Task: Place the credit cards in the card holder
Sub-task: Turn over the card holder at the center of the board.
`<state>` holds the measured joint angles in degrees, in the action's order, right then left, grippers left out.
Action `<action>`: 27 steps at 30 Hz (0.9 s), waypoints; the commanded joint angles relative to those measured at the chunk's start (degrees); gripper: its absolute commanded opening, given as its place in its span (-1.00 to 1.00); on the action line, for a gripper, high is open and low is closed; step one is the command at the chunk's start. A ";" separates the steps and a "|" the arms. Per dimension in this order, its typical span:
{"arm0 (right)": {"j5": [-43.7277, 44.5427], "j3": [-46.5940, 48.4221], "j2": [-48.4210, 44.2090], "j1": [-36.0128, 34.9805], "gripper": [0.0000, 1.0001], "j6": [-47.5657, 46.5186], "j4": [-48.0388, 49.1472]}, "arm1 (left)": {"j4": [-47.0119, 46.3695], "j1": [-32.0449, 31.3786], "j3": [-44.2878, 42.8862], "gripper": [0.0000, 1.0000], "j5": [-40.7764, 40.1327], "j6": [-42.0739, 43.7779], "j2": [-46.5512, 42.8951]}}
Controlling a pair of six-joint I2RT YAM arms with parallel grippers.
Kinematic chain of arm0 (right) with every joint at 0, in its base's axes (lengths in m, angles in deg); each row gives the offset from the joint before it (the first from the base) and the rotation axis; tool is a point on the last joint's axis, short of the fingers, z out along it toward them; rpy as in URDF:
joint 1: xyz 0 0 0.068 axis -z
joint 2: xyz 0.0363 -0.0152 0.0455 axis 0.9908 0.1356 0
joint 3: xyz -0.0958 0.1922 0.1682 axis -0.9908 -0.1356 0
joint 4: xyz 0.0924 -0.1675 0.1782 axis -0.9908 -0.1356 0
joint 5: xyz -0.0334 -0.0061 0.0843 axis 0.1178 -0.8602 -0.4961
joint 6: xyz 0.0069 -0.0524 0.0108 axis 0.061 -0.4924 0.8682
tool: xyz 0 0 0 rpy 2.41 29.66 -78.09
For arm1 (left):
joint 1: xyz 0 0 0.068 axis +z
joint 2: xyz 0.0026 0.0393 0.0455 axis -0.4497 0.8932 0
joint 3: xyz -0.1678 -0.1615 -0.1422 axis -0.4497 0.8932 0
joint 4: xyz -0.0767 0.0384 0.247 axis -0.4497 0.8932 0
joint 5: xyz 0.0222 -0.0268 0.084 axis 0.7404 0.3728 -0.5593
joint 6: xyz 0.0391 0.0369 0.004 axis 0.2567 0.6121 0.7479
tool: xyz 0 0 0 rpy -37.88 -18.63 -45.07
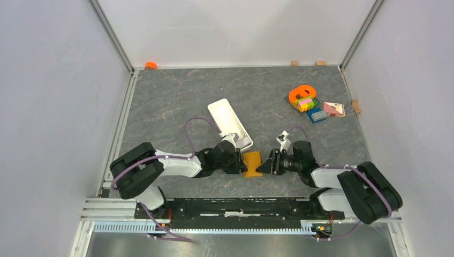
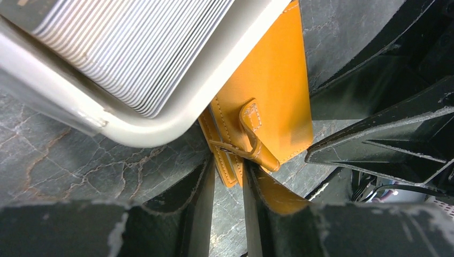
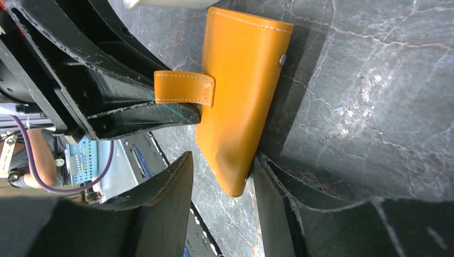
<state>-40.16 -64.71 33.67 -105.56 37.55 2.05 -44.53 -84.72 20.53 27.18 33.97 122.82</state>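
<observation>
At 6 o'clock an aluminium rail point(image 1: 118, 206) is running along the near edge. From it the grey marbled table point(image 1: 176, 96) is stretching away between plain white walls point(image 1: 53, 107).

Just beyond the rail, near the middle, the card holder point(image 1: 252, 163) is sitting folded, its snap tab point(image 3: 184, 87) hanging unfastened. The left gripper point(image 1: 242, 164) is meeting it from 9 o'clock. Its jaws are standing narrowly apart with the holder's stitched corner at their tips; I cannot tell whether they are pinching it. The right gripper point(image 1: 264, 167) is facing it from 3 o'clock with jaws apart around the holder's end. One finger point(image 3: 273, 203) is touching the leather and the other is standing clear.

At 11 o'clock from the holder a long white tray point(image 1: 220, 107) is lying slantwise, its near end just beside the holder. Fine parallel ridges point(image 2: 134, 48) are showing inside; what they are I cannot tell.

At 1 o'clock, well apart, an orange ring point(image 1: 301, 93) is resting on coloured blocks point(image 1: 306, 104). Farthest, wooden blocks point(image 1: 294, 63) are sitting against the back wall.
</observation>
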 commanded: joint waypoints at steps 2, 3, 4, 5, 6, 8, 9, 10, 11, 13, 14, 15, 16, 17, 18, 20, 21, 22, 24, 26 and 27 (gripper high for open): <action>5.28 -1.18 4.00 -2.09 0.02 2.62 5.68 | 1.04 -0.35 0.79 -0.38 -1.36 2.20 1.50; 5.46 -0.92 4.64 -2.41 0.01 2.91 6.62 | 0.96 -0.36 0.88 -0.39 -1.36 2.20 1.52; 5.54 -0.70 5.06 -2.74 -0.01 3.19 7.66 | 0.88 -0.36 0.97 -0.39 -1.39 2.15 1.52; 5.68 -0.39 5.50 -3.05 -0.04 3.38 8.38 | 0.79 -0.34 1.19 -0.40 -1.40 2.11 1.52; 5.61 -0.06 5.91 -3.30 -0.12 3.67 9.37 | 0.55 -0.28 1.36 -0.40 -1.34 2.11 1.44; 5.64 0.54 6.38 -3.72 -0.33 3.85 10.39 | -0.53 -0.36 1.91 -0.40 -0.96 2.11 1.22; 5.68 0.92 6.48 -3.82 -0.48 3.80 10.26 | -1.00 -0.43 2.19 -0.40 -0.84 2.06 1.02; 5.61 1.34 6.30 -3.86 -0.61 3.58 9.71 | -1.19 -0.44 2.34 -0.39 -0.55 2.10 0.71; 5.83 1.75 5.80 -3.83 -0.72 2.86 8.39 | -1.18 -0.44 2.45 -0.36 -0.57 2.38 0.13; 7.20 3.22 3.74 -3.82 -0.90 0.24 2.29 | -0.16 -0.44 2.76 -0.28 -1.10 2.86 -2.35; 8.75 4.33 2.19 -3.83 -0.97 -1.46 -1.58 | 0.86 -0.45 2.89 -0.22 -1.38 3.02 -4.23; 10.61 5.51 0.66 -3.80 -1.00 -3.95 -7.24 | 2.10 -0.44 2.96 -0.15 -1.40 3.22 -6.12; 13.34 7.17 -1.32 -3.80 -1.00 -6.11 -11.79 | 4.00 -0.40 2.88 -0.08 -3.30 3.54 -8.50; 16.00 8.72 -3.01 -3.80 -1.00 -8.96 -18.26 | 6.10 -0.43 2.79 -0.02 -4.22 3.83 -10.61; 19.79 10.79 -5.01 -3.84 -1.00 -11.66 -23.22 | 7.99 -0.35 2.54 0.05 -4.85 4.31 -12.98; 27.55 15.05 -8.14 -3.78 -1.00 -16.14 -34.75 | 12.15 -0.36 2.04 0.13 -6.73 5.19 -17.38; 31.39 17.33 -9.44 -3.88 -1.00 -17.65 -38.77 | 15.46 -0.35 1.66 0.19 -7.58 5.46 -19.50; 35.02 19.74 -10.48 -3.88 -1.00 -19.42 -42.99 | 17.66 -0.33 1.36 0.22 -8.58 5.69 -21.09; 41.76 23.81 -12.06 -4.38 -1.00 -21.62 -50.27 | 20.68 -0.27 1.18 0.26 -9.98 5.72 -24.42; 49.05 27.39 -12.85 -5.70 -1.00 -22.74 -56.07 | 22.40 -0.14 1.34 0.28 -10.68 5.50 -26.90; 52.66 28.98 -12.83 -6.77 -1.00 -22.85 -59.18 | 22.79 -0.10 1.52 0.29 -10.83 5.28 -27.90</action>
<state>-7.81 -42.55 22.56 -110.19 21.33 -38.43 -28.55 -84.83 23.20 20.42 36.98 98.56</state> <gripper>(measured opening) 0.043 0.636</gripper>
